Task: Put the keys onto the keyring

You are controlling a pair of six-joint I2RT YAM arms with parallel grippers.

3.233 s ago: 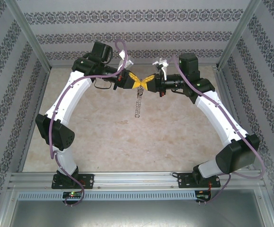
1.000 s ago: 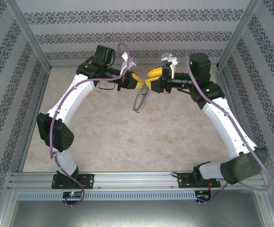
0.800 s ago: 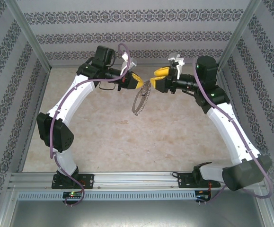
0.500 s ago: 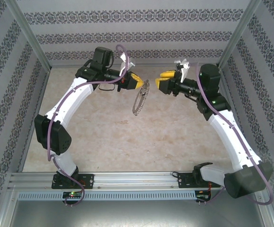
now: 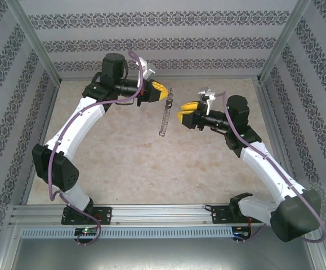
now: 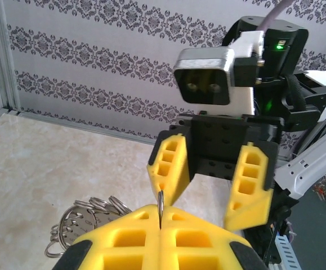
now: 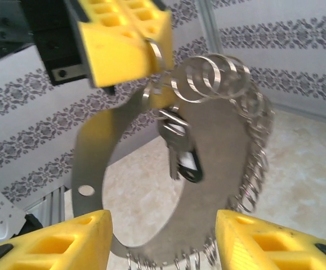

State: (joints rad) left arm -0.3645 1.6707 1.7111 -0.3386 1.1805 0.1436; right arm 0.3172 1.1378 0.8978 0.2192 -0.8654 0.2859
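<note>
White arm links point(image 5: 77, 119); black joints point(image 5: 54, 164); purple cables point(image 6: 276, 9); yellow honeycomb jaws

This is a robot test cell of the lab kind: a beige stone-look table point(image 5: 123, 163) boxed in by flat panels point(image 5: 163, 42) printed with damask stripes, framed by bare aluminium posts point(image 5: 30, 39). A white left arm point(image 5: 78, 121) and right arm point(image 5: 264, 163) are bolted to a slotted metal rail point(image 5: 163, 212) at the near edge.

Overhead, opposed close wrist views, keyring point(image 7: 92, 152) in left gripper only
</note>
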